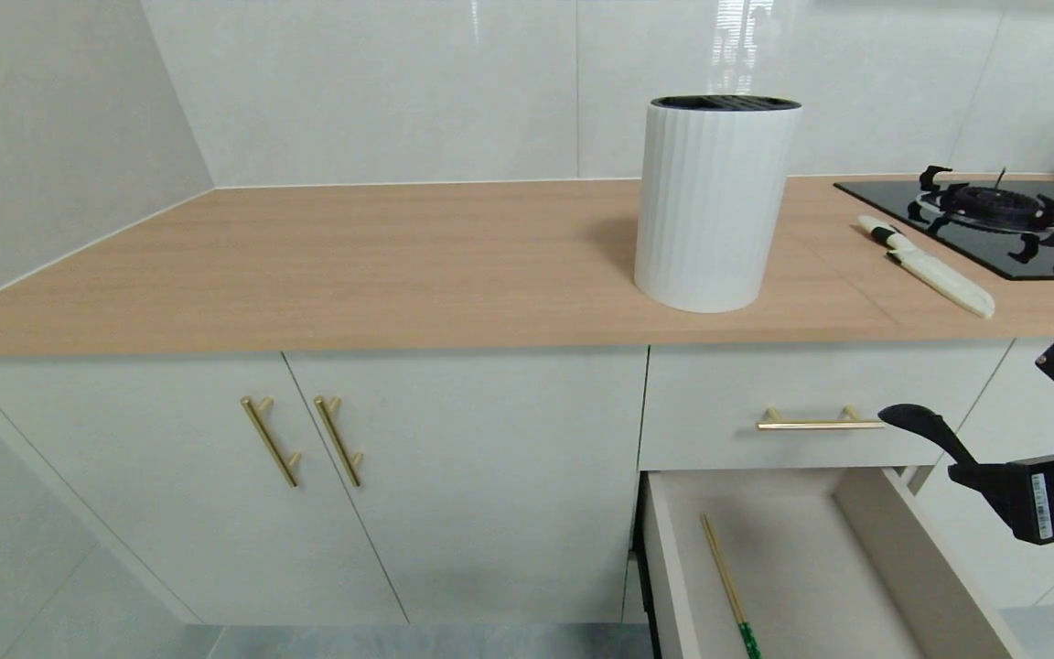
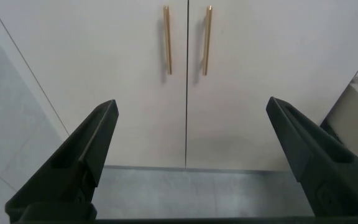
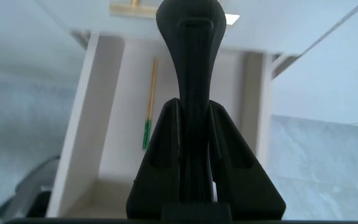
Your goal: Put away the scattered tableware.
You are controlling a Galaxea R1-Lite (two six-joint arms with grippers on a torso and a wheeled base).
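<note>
Landmark: a white ribbed holder [image 1: 715, 206] stood upright on the wooden bench [image 1: 353, 265], its dark slotted top facing up.
Right hand [image 1: 971, 476]: it was below and to the right of the holder, at the level of the drawer fronts, and was clenched on a black utensil [image 1: 916, 421]. In the right wrist view, the hand [image 3: 194, 143] had the utensil [image 3: 188, 37] pinched between both fingers, with the rounded end sticking out past the fingertips.
Left hand [image 2: 191, 124]: it was released, the fingers spread wide with nothing between them. It faced the cupboard doors [image 2: 260, 93] below and to the left of the holder.
Knife [image 1: 930, 267]: it lay flat on the bench to the right of the holder and apart from it, near the black hob [image 1: 994, 215].
Drawer [image 1: 664, 567]: it was pulled open below the holder, under a closed drawer with a gold handle [image 1: 820, 423].
Chopsticks [image 1: 726, 581]: they lay on the floor of the open drawer, wooden with green ends. In the right wrist view they [image 3: 149, 102] lay along the drawer's wall [image 3: 86, 124].
</note>
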